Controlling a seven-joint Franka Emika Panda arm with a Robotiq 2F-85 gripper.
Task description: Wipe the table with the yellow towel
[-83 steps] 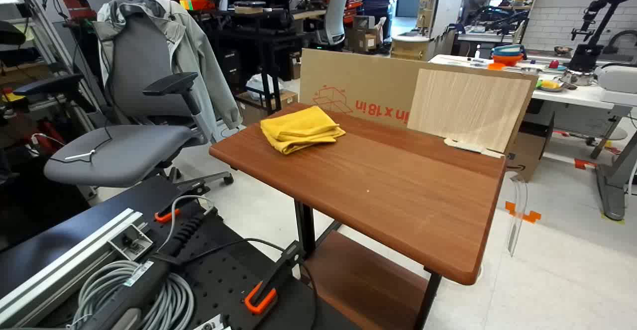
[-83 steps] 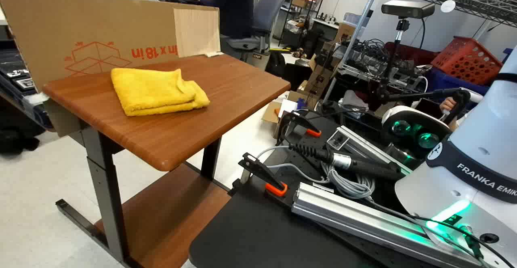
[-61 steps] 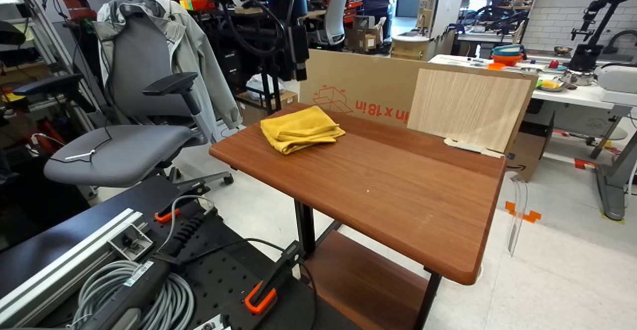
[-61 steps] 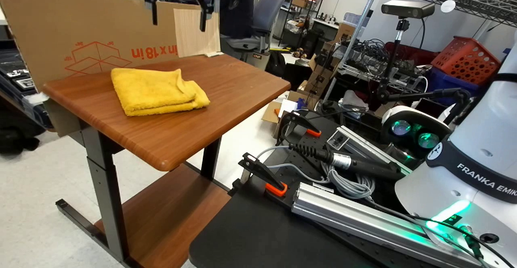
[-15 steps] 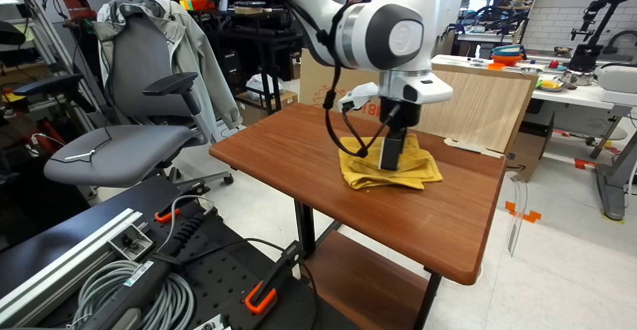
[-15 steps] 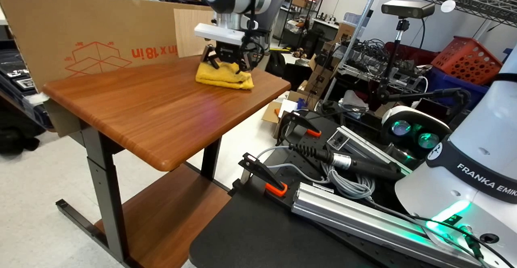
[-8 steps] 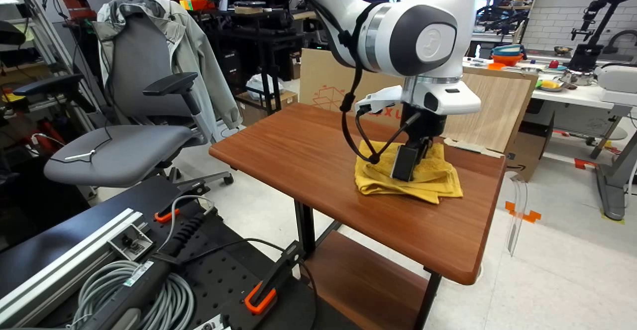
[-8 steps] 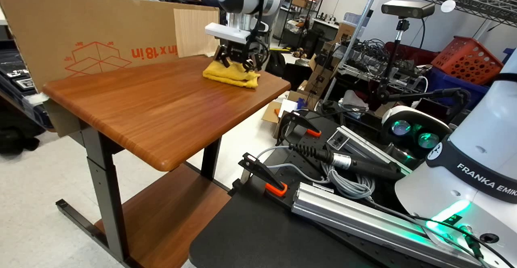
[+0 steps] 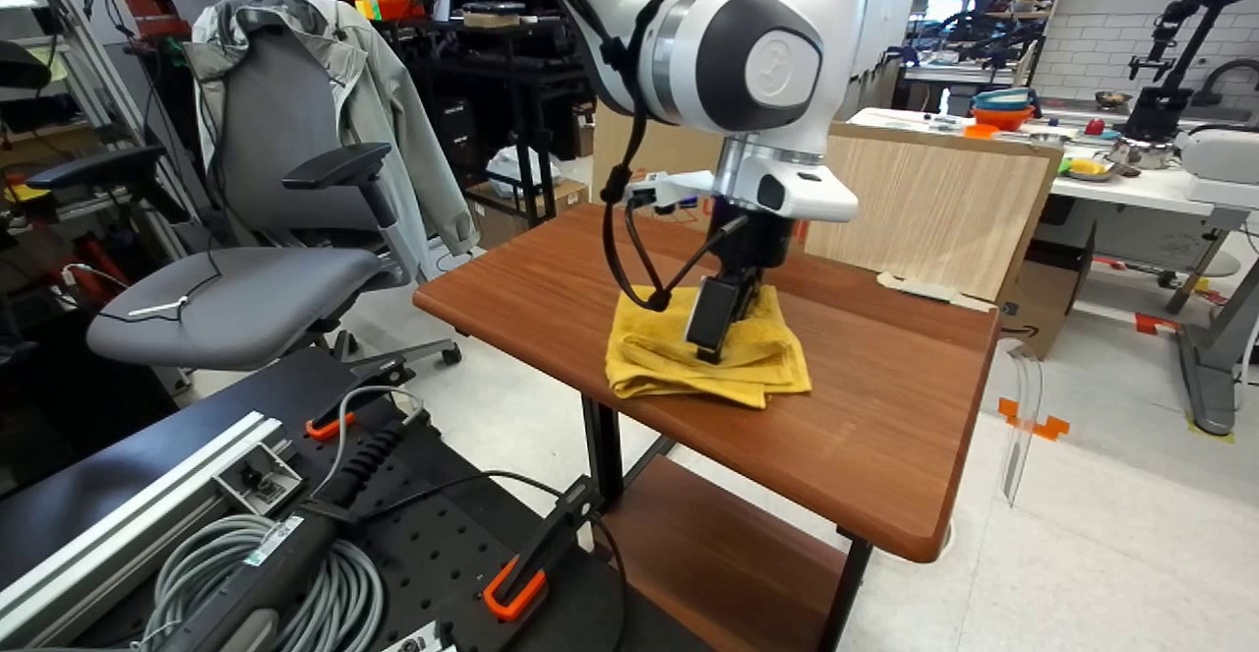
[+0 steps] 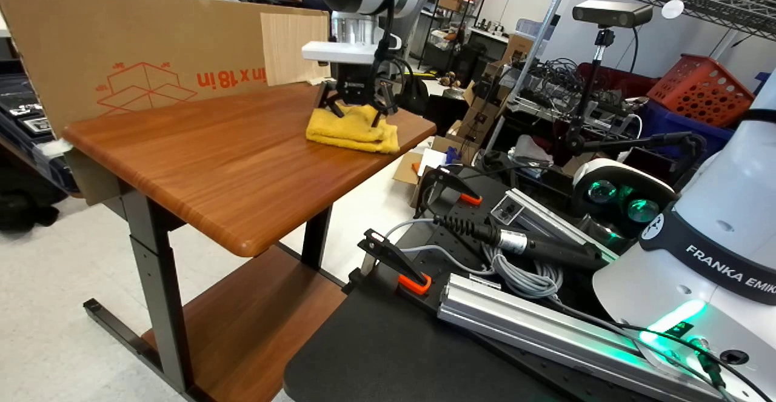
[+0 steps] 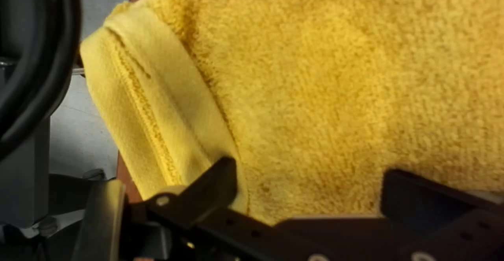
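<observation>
The folded towel [image 9: 762,352] is seen in both exterior views, lying on the desk [image 9: 885,386] near the long edge faced by the black bench [image 10: 388,341]. It is touched from above by the jaws, which are tilted a little. In the wrist view, their tips are set some way apart, with cloth filling the space between; it is not pinched. The arm [image 9: 748,62] is extended over the desk. Cardboard [image 10: 182,32] is stood upright along the opposite long edge, fronted by a pale board [image 9: 934,200]. Off the desk's end, a chair [image 9: 246,298] is draped with a jacket [image 9: 384,101].
</observation>
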